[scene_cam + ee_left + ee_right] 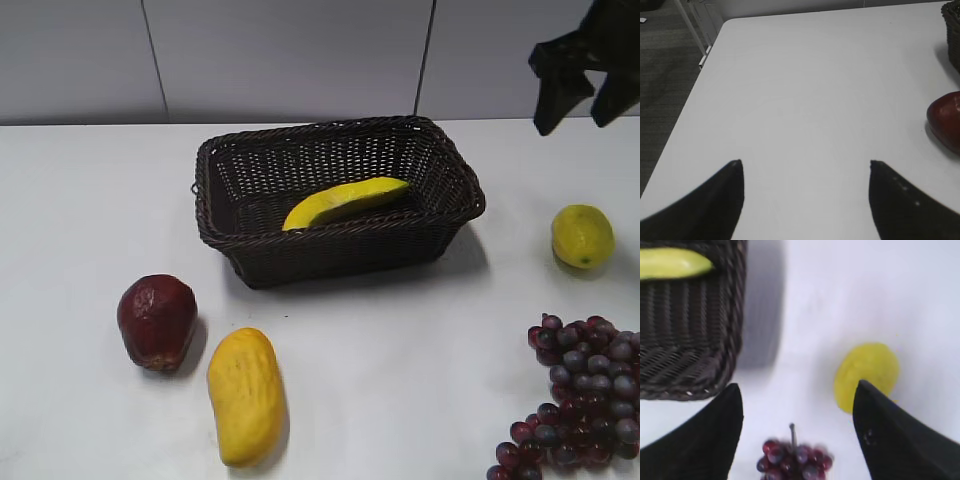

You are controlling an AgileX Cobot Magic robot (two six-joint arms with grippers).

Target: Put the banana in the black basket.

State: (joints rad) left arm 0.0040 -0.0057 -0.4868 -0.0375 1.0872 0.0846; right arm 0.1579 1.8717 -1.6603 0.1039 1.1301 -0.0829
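Note:
The banana (345, 201) lies inside the black basket (225, 235) at the middle back of the table, leaning against its front wall. The right wrist view shows the banana's end (672, 262) inside the basket (690, 340) at upper left. My right gripper (578, 105) hangs open and empty high at the upper right, above the table; in the right wrist view its jaws (797, 392) are spread wide. My left gripper (806, 165) is open and empty over bare table at the left; it is out of the exterior view.
A dark red fruit (157, 321) (946, 120) and a thick yellow mango-like fruit (246, 394) lie in front of the basket. A lemon (582, 235) (866, 375) sits right of it. Red grapes (580, 400) (795, 457) lie at front right. The table's left edge (692, 95) is close.

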